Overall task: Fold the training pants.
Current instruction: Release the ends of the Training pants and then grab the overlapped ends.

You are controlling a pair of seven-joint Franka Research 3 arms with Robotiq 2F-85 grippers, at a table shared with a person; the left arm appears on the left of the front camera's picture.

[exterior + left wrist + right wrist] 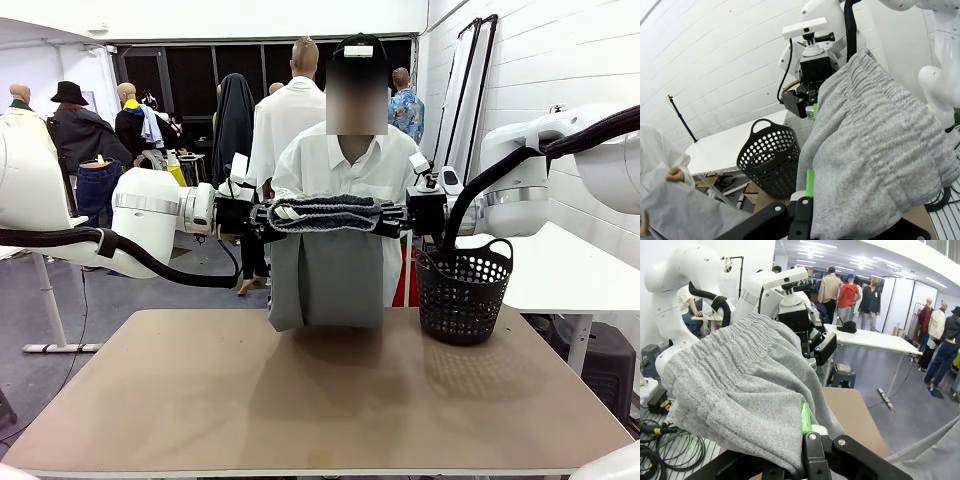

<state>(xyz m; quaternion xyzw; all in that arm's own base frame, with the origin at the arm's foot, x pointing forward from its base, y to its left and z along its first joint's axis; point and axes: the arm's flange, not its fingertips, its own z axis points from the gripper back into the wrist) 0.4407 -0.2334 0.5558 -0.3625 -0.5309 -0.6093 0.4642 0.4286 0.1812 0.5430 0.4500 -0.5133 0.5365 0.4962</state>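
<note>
Training pants [330, 275] in both clamped end effectors [264, 215] [391, 216]

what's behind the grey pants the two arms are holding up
A person in a white shirt stands behind the training pants, which hang between the left gripper and right gripper. The cloth covers the person's waist and legs, so those cannot be seen.

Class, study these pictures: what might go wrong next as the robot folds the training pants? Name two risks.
The training pants hang from the waistband, pinched between the left gripper and right gripper; one slip would probably drop them crooked. The black basket stands close below the right gripper, so lowering might knock it.
</note>
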